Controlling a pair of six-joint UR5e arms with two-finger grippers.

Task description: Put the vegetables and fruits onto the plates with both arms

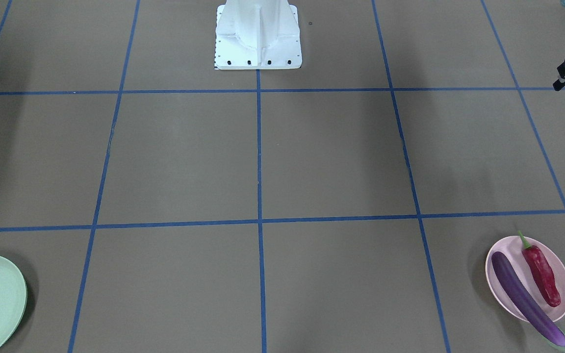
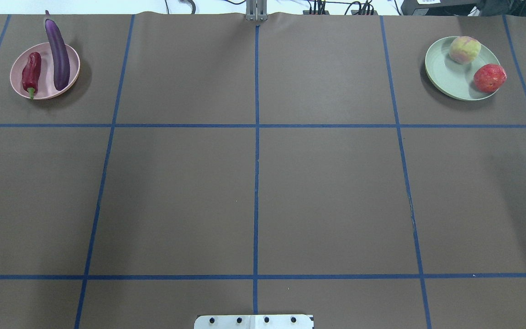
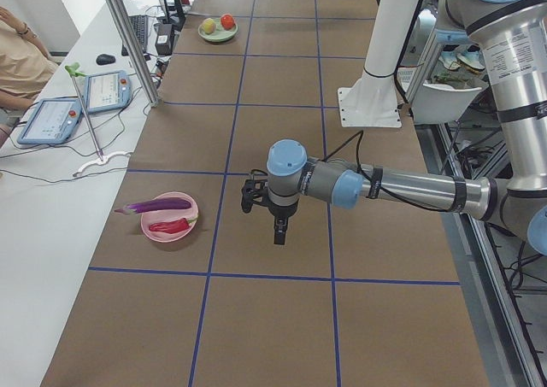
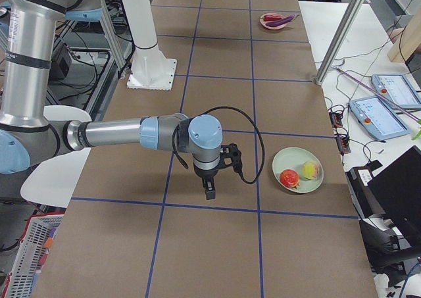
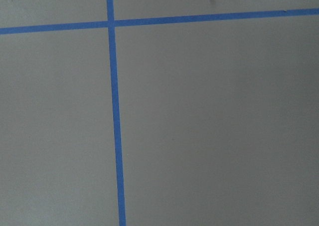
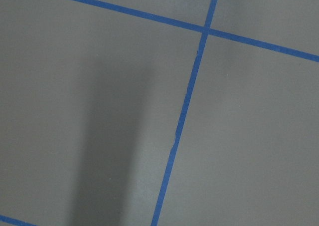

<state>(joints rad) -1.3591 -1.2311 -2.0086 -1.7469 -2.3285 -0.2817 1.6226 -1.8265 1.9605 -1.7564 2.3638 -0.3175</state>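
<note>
Upper left of the overhead view: a round shallow pale pink plate point(image 2: 75, 68) on the brown paper table point(image 2: 254, 192) with its grid of blue tape lines point(image 2: 256, 137). Lying on that plate, a long slender glossy purple eggplant point(image 2: 57, 55), cap end jutting past the far rim toward the frame's top. Just beside it on its left, wholly within the rim, a shorter red chili pepper point(image 2: 31, 73), green stem pointing toward the frame's bottom.

Upper right of the same view: a round shallow pale mint green plate point(image 2: 450, 75). Resting on it, a round whole peach, yellow-green with a pink blush, at the top and a small bumpy red-orange ball fruit point(image 2: 490, 77) at the right rim, near each other.

Centre of the left side view: the silver-grey left arm point(image 3: 402, 188) stretched level across the table, black left gripper point(image 3: 279, 236) pointing down above the paper, right of the pink plate. Jaws wide open.

Centre of the right side view: the silver-grey right arm point(image 4: 112, 133) reaching in likewise, black right gripper point(image 4: 209, 191) pointing down, left of the green plate. Its jaws are wide open too.

Top centre of the front view: a white fixed base block point(image 1: 258, 39).
</note>
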